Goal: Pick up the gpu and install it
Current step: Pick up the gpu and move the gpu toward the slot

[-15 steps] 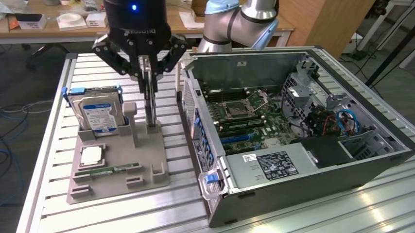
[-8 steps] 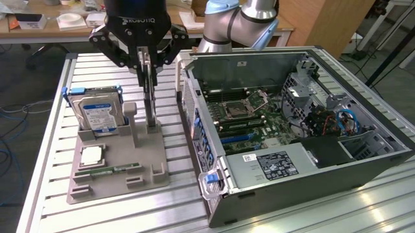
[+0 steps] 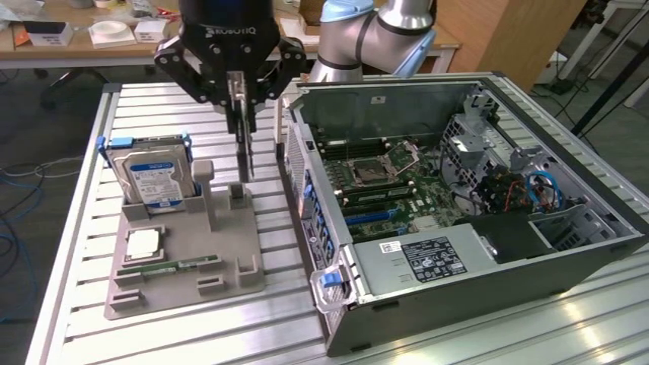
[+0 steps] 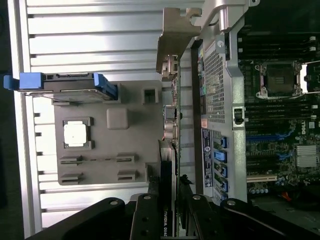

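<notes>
Gripper clamped on the gpu, which I see held upright and edge-on over the grey holder, between the hard drive and the open case. Wrist view: fingers pinch the gpu; its bracket lies at the far end, beside the case wall.

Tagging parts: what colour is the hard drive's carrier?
Blue carrier, best in the wrist view.
</notes>
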Robot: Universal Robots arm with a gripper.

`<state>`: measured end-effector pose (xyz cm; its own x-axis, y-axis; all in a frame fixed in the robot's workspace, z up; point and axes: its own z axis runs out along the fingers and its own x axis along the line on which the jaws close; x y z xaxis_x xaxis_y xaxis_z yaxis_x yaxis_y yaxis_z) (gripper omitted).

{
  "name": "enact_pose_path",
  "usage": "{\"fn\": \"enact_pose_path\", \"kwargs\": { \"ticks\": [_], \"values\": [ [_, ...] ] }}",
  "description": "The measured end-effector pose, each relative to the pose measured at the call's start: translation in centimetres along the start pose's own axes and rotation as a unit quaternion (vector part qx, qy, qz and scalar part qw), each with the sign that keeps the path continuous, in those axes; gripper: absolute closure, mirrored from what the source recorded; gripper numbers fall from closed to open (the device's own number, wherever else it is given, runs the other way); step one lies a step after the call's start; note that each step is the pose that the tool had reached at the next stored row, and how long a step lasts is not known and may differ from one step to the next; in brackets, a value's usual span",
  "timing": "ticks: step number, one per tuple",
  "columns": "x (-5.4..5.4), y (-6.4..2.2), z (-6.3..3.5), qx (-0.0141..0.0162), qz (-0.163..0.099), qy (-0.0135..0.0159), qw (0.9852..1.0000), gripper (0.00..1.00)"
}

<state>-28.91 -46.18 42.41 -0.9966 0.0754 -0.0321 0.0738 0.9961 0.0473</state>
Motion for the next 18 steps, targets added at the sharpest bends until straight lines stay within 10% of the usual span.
{"fn": "enact_pose_path", "kwargs": {
  "ticks": [18],
  "values": [
    [-6.4,0.94,0.25,0.0000,0.000,0.0000,1.0000,0.74]
  ]
}}
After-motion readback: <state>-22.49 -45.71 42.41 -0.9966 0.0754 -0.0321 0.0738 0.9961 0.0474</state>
